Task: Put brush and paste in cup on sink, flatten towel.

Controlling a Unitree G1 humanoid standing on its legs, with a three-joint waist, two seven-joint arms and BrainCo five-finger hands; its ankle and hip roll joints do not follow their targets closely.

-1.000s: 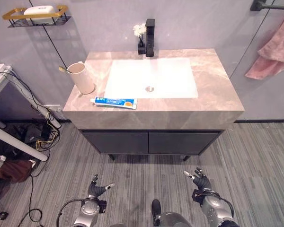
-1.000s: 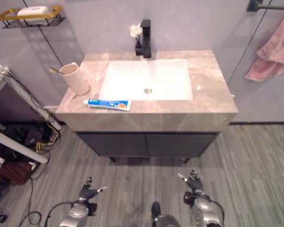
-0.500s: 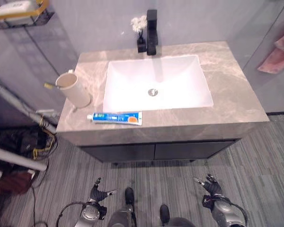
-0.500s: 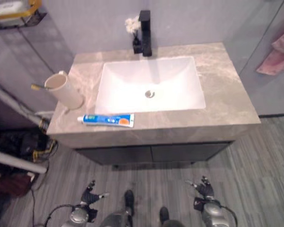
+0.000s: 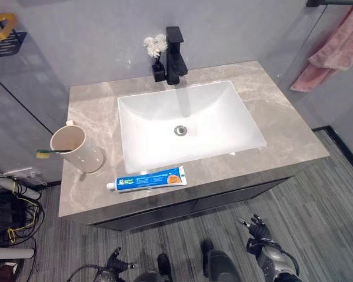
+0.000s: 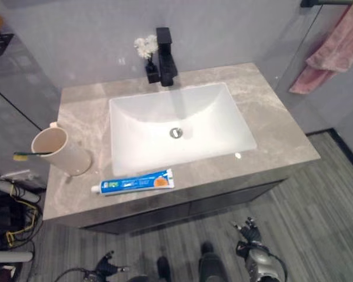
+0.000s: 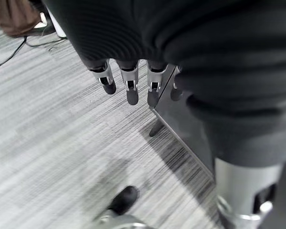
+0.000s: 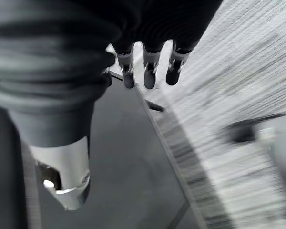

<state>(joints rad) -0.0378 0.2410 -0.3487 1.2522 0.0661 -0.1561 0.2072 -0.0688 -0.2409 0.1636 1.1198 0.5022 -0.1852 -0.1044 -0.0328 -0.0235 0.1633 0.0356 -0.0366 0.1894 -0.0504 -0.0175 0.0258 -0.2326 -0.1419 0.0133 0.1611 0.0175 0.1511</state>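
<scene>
Left hand [image 7: 128, 83] low over the grey striped floor [image 5: 317, 194], fingers straight and slack, nothing held, tips near the dark cabinet front [image 7: 181, 124]. Right hand [image 5: 257, 230] likewise low, fingers spread and relaxed, empty, well apart from the counter's front edge. Above, toothpaste tube [image 5: 146, 180] flat along the front edge of the marble counter [image 5: 282, 126], just clear of the basin [image 5: 188, 126]. Cup [image 5: 75, 150] upright near the left edge, toothbrush [image 5: 50, 153] inside, head poking out over the rim. Black tap [image 5: 175, 47] and small flowers [image 5: 155, 44] at the back edge. Pink towel [image 5: 335, 50] bunched on the wall rail at right, well apart from the counter.
</scene>
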